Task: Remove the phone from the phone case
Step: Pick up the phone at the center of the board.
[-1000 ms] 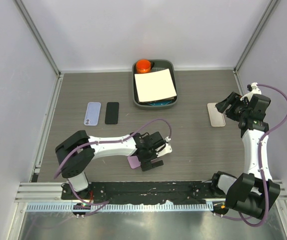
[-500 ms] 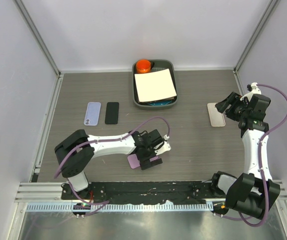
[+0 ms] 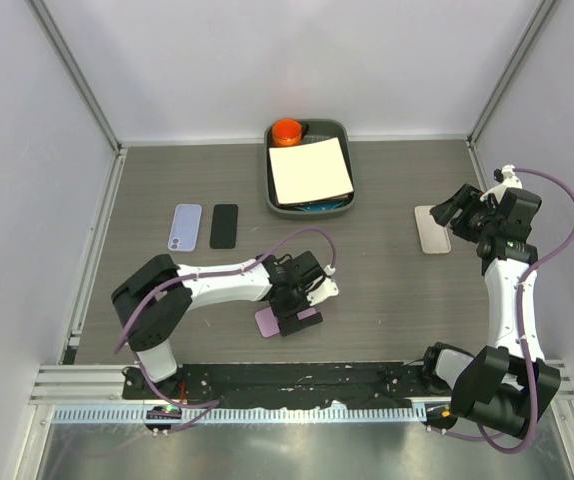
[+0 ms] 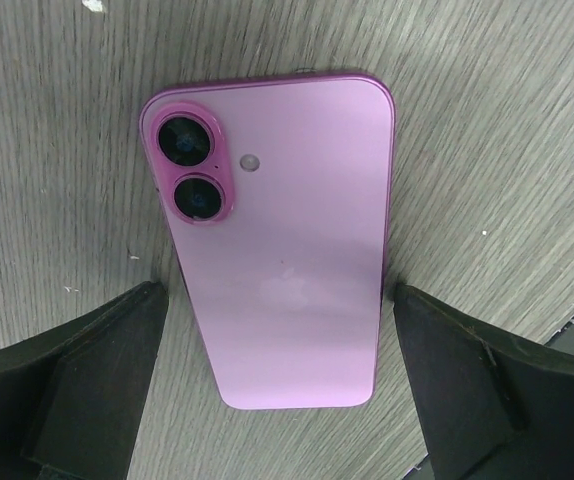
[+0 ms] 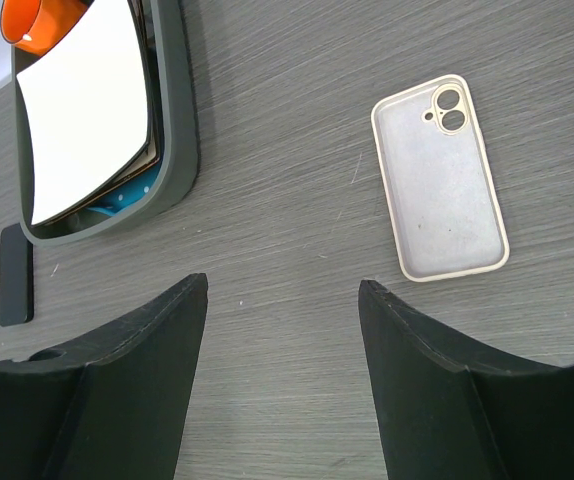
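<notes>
A pink phone (image 4: 277,240) lies back up on the table, its two camera lenses at the far end. In the top view it (image 3: 265,322) shows near the front edge, partly under my left gripper (image 3: 295,308). My left gripper (image 4: 282,375) is open, with one finger on each side of the phone's near end and no clear contact. An empty beige phone case (image 5: 439,180) lies inner side up at the right (image 3: 432,228). My right gripper (image 5: 282,330) is open and empty, hovering near the case (image 3: 459,208).
A grey tray (image 3: 270,170) at the back holds a white sheet (image 3: 310,170) and an orange cup (image 3: 287,130); it also shows in the right wrist view (image 5: 179,110). A lavender phone (image 3: 185,226) and a black phone (image 3: 224,226) lie at the left.
My left gripper has barely moved and is still over the pink phone. The phone, the case and the right arm have not moved.
</notes>
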`<state>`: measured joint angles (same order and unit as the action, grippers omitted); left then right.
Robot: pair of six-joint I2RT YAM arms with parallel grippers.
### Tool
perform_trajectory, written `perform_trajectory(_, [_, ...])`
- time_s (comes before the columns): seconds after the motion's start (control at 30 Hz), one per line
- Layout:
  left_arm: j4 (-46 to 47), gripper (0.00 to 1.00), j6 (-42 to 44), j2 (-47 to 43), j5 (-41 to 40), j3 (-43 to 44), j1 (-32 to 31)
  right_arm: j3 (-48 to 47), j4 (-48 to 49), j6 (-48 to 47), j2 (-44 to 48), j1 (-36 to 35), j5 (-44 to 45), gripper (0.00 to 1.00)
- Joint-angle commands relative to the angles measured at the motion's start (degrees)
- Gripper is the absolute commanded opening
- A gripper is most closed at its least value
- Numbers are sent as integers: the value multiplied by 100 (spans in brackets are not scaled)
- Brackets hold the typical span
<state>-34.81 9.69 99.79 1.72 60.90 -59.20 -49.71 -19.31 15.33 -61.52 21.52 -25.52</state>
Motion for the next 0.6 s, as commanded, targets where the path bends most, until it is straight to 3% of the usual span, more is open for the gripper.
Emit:
perform_trajectory(0.0, [-518, 100, 270, 330, -286, -79, 66, -205, 156, -13, 34, 28, -50, 67])
perform_trajectory(0.13, [-606, 97, 279, 427, -251, -35, 66, -205, 147, -13, 52, 28, -41, 67])
perform_trajectory(0.2, [-641, 90, 270, 480, -207, 0, 66, -205, 156, -13, 61, 28, -32, 67])
perform_trajectory(0.37, [-685, 65, 279, 577, -189, 53, 66, -214, 147, -13, 96, 28, -6, 67])
perform_trajectory(0.5, [-747, 53, 270, 594, 83, 97, 66, -214, 156, -21, 140, 28, -23, 67])
perform_trajectory(0.57, [-773, 40, 261, 560, 144, 132, 66, -223, 156, -39, 166, 28, -67, 67])
